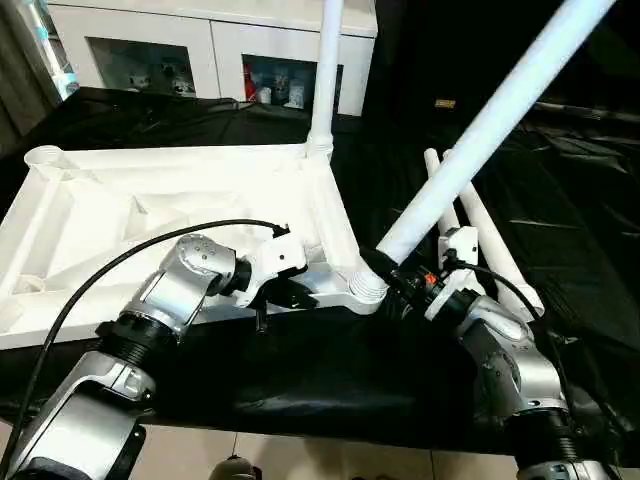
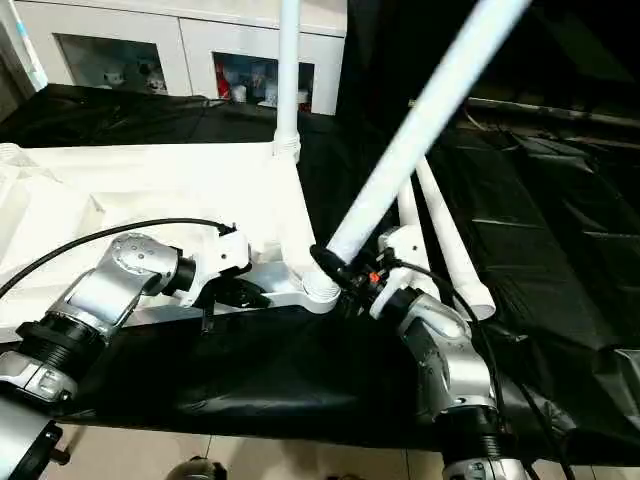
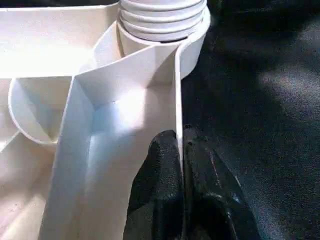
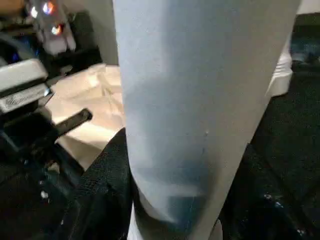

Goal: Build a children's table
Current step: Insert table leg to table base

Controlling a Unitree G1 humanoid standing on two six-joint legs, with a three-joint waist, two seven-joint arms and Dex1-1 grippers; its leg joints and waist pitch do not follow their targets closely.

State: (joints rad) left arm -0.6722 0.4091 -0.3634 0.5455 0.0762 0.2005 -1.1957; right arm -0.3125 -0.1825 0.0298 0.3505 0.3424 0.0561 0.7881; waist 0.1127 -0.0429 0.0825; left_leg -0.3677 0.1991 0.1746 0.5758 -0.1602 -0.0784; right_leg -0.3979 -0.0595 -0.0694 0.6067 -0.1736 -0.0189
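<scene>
Two legs (image 1: 478,222) lie loose on the black-covered worktop (image 1: 560,210), at 3 o'clock of the upside-down tabletop (image 1: 150,215). One upright leg (image 1: 326,75) stands in the far corner socket at 12. Right hand (image 1: 388,270) grips a tilted leg (image 1: 490,125) near its lower end; that end sits at the near corner socket (image 1: 367,286), probably not fully seated. Left hand (image 1: 283,296) is pinched shut on the tabletop's near rim, fingers (image 3: 160,200) either side of the wall. White cabinet (image 1: 210,45) behind.
</scene>
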